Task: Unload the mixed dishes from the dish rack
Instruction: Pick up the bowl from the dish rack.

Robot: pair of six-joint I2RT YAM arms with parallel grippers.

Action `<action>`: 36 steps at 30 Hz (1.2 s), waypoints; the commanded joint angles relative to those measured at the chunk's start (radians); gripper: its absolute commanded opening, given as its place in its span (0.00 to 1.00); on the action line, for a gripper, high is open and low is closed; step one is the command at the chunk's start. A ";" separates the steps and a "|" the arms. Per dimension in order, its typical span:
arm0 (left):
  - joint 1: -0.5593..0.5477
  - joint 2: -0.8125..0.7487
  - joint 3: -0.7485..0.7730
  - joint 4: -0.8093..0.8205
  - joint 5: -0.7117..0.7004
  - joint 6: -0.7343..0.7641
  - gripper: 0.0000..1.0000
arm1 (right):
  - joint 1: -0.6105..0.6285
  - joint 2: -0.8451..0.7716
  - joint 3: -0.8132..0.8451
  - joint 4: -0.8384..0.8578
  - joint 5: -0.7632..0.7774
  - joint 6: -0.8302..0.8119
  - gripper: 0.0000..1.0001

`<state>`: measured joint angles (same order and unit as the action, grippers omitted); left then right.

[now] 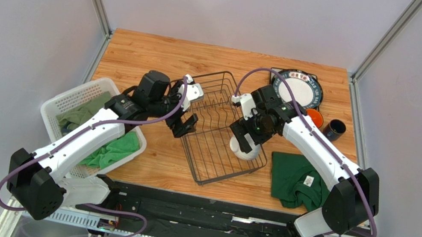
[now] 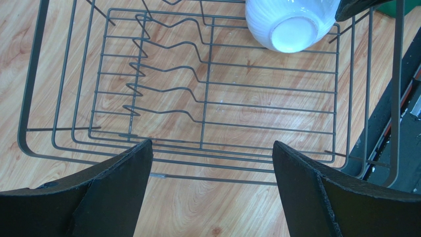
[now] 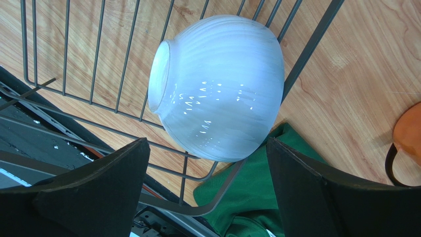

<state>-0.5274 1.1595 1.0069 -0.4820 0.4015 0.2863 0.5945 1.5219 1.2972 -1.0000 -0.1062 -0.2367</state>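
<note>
The black wire dish rack (image 1: 219,126) lies mid-table. A white ribbed bowl (image 1: 248,151) lies on its side in its near right corner, also seen in the right wrist view (image 3: 220,86) and the left wrist view (image 2: 291,24). My right gripper (image 1: 244,139) is open just above the bowl, which lies ahead of its jaws (image 3: 207,173). My left gripper (image 1: 184,121) is open and empty over the rack's left side (image 2: 212,168). A round plate with a dark rim (image 1: 298,88), an orange mug (image 1: 313,117) and a dark blue mug (image 1: 335,129) stand outside the rack at back right.
A green cloth (image 1: 297,179) lies right of the rack, touching its corner (image 3: 252,197). A white slotted basket (image 1: 65,107) with green cloths stands at the left. The orange mug's edge (image 3: 407,136) shows at the right of the right wrist view.
</note>
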 commanded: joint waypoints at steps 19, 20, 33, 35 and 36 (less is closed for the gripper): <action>0.010 -0.007 -0.004 0.023 0.011 0.010 0.98 | 0.019 -0.037 0.030 0.004 -0.044 -0.023 0.91; 0.010 -0.007 -0.004 0.023 0.013 0.008 0.98 | 0.021 -0.039 0.028 0.006 -0.046 -0.023 0.91; 0.014 -0.003 -0.004 0.023 0.011 0.011 0.98 | 0.034 -0.032 0.022 0.009 -0.053 -0.029 0.90; 0.015 -0.003 -0.004 0.022 0.013 0.010 0.98 | 0.033 -0.026 0.024 0.011 -0.056 -0.030 0.90; 0.015 -0.003 -0.004 0.023 0.011 0.010 0.98 | 0.036 -0.025 0.024 0.011 -0.059 -0.030 0.89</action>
<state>-0.5209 1.1595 1.0069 -0.4820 0.4019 0.2863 0.6159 1.5169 1.2972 -1.0000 -0.1337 -0.2550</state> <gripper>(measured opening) 0.985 0.899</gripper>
